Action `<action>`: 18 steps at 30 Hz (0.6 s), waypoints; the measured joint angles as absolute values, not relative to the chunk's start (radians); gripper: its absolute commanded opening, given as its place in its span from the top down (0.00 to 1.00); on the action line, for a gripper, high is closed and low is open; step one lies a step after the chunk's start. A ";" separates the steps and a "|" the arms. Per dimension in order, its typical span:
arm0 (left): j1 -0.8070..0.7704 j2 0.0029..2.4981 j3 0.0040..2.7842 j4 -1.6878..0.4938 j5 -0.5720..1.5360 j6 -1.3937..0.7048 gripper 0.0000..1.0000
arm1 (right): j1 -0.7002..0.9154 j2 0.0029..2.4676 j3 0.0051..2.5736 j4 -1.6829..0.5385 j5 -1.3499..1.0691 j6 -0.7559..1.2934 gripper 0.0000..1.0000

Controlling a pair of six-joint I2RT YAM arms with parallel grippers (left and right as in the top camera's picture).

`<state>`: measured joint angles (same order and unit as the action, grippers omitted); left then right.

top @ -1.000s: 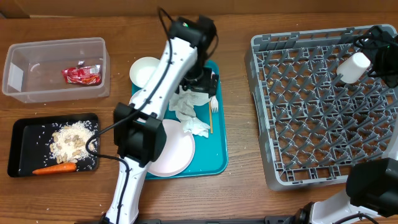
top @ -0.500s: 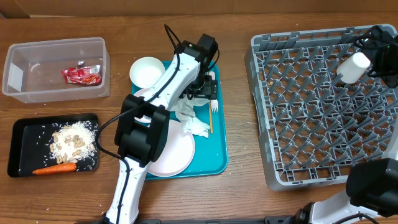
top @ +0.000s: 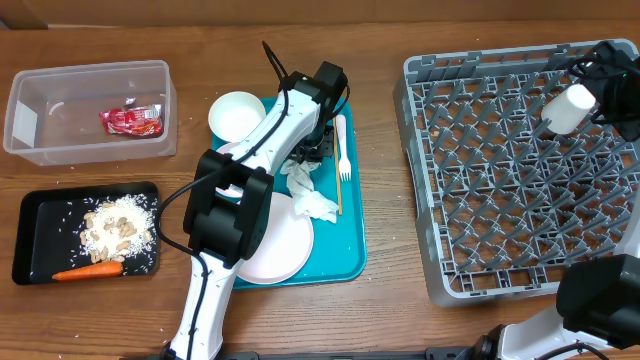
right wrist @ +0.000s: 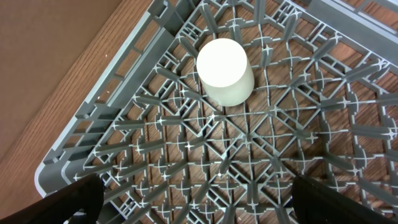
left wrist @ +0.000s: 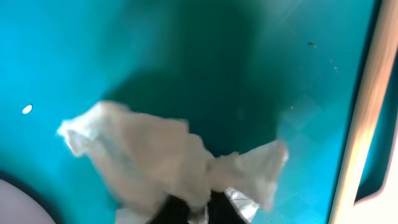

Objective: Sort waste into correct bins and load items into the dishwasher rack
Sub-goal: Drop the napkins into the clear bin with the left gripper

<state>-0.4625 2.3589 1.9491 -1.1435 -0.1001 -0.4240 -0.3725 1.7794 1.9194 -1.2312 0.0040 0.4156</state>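
Note:
My left gripper [top: 312, 150] is down on the teal tray [top: 345, 255], shut on a crumpled white napkin [left wrist: 161, 162] bunched between its dark fingertips. A second napkin [top: 320, 207] lies just in front of it. On the same tray are a white plate [top: 285, 250], a bowl [top: 236, 112], a white fork [top: 342, 145] and a thin wooden stick [top: 339, 195]. Over the far right corner of the grey dishwasher rack [top: 500, 250], my right gripper [right wrist: 205, 202] stands open and holds nothing. A white cup [right wrist: 225, 71] sits upside down in the rack.
At the far left stands the clear tub [top: 30, 130] with a red wrapper [top: 131, 120] inside. In front of it the black tray [top: 40, 215] holds beige food scraps [top: 118, 225] and a carrot [top: 88, 270].
My left gripper has gone from open to shut, pinching the napkin, and its wrist has shifted slightly, uncovering the fork. The right arm has not moved.

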 measured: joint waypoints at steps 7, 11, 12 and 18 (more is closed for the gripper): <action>-0.460 2.364 2.191 -1.357 -0.102 -0.423 0.96 | -0.373 1.779 1.919 -1.232 0.004 0.415 0.00; -0.431 2.361 2.460 -1.478 -0.102 -0.423 0.96 | -0.373 1.779 1.919 -1.232 0.004 0.416 0.00; -0.413 2.358 2.521 -1.494 -0.102 -0.423 0.96 | -0.373 1.779 1.919 -1.231 0.004 0.415 0.00; -0.147 2.355 2.664 -1.549 -0.121 -0.424 0.94 | -0.373 1.779 1.919 -1.231 0.004 0.415 0.00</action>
